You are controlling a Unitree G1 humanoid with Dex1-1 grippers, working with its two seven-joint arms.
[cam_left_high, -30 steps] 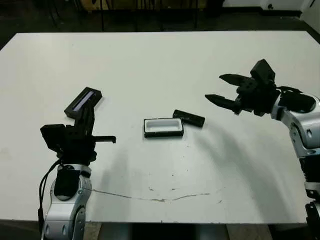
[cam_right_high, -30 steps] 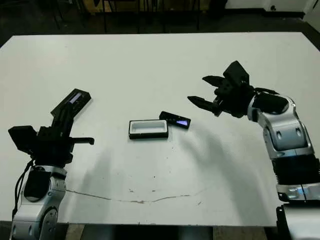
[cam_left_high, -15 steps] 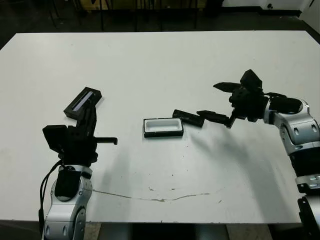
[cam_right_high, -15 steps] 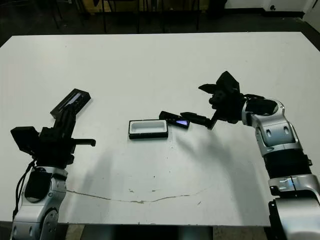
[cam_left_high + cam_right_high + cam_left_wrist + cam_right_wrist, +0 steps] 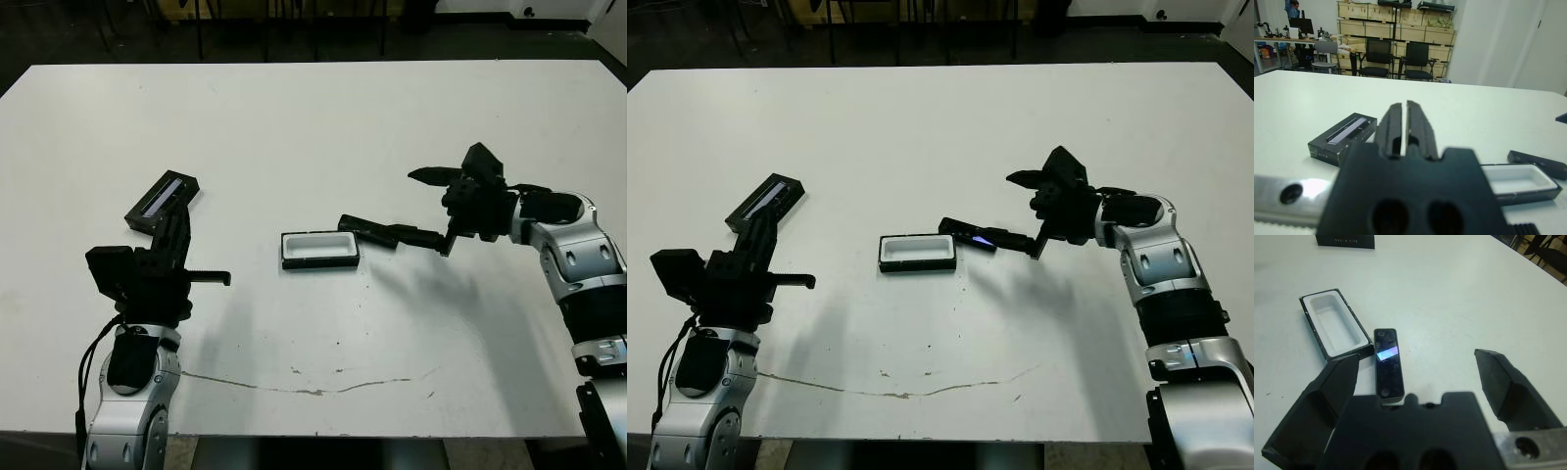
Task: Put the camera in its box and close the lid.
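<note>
From the head view, the right gripper point(image 5: 423, 206) hangs spread wide at the camera point(image 5: 369, 231), which lies just beside the empty box point(image 5: 320, 249); the lid point(image 5: 163, 199) sits well apart, near the left gripper point(image 5: 176, 230). The right wrist view shows the camera point(image 5: 1388, 363) off-centre between the fingers point(image 5: 1508, 384), so closing might nudge it askew. In the left wrist view the fingers point(image 5: 1392, 128) are pressed together, empty, over a white table point(image 5: 1298, 98); chairs point(image 5: 1376, 58) and crates point(image 5: 1396, 32) stand behind.

The white table point(image 5: 323, 127) carries a thin dark crack line point(image 5: 313, 389) near its front edge. Beyond the table stand black chairs point(image 5: 1378, 58), shelves with cardboard boxes point(image 5: 1396, 29), and a desk with a monitor point(image 5: 1300, 24).
</note>
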